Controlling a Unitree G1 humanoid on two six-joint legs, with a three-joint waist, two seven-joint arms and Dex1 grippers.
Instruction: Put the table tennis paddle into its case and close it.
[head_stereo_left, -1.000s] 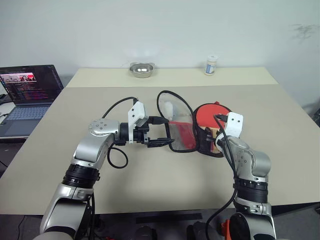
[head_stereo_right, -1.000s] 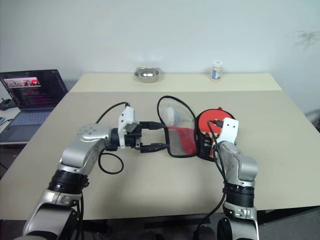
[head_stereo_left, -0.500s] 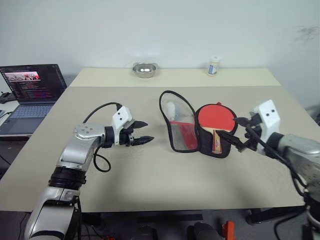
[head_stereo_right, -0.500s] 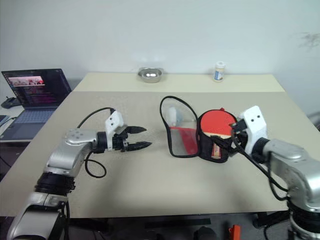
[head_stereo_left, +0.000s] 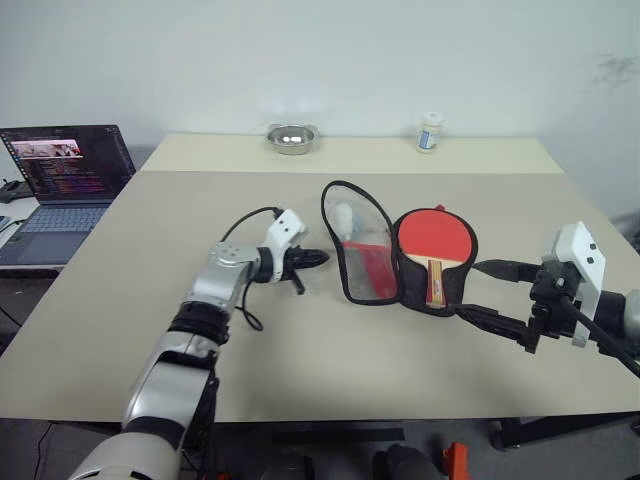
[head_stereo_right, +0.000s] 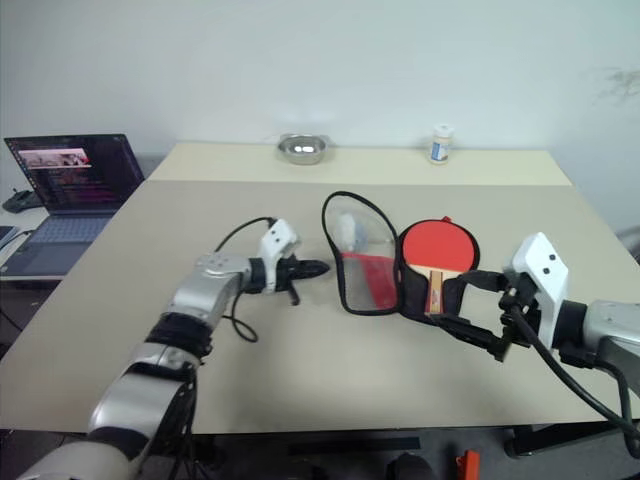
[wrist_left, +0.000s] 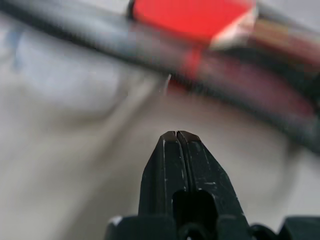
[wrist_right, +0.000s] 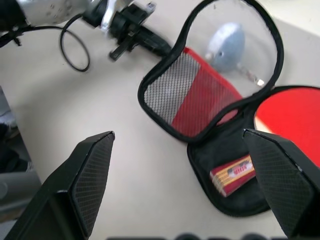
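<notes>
The case lies open in the middle of the table, its clear and mesh lid folded out to the left. The table tennis paddle rests in the black half, red face up, with its handle toward the front. My left gripper is shut with nothing between its fingers, and its tip sits just short of the lid's left zipper edge. To the right of the case, my right gripper is held wide open, its fingertips over the case's right edge, pointing at the handle end.
An open laptop sits on a side desk at the left. A metal bowl and a small bottle stand at the far edge of the table.
My left gripper closed and moved right, up to the lid's left edge. My right gripper drew back from the case toward the right front and stayed open.
</notes>
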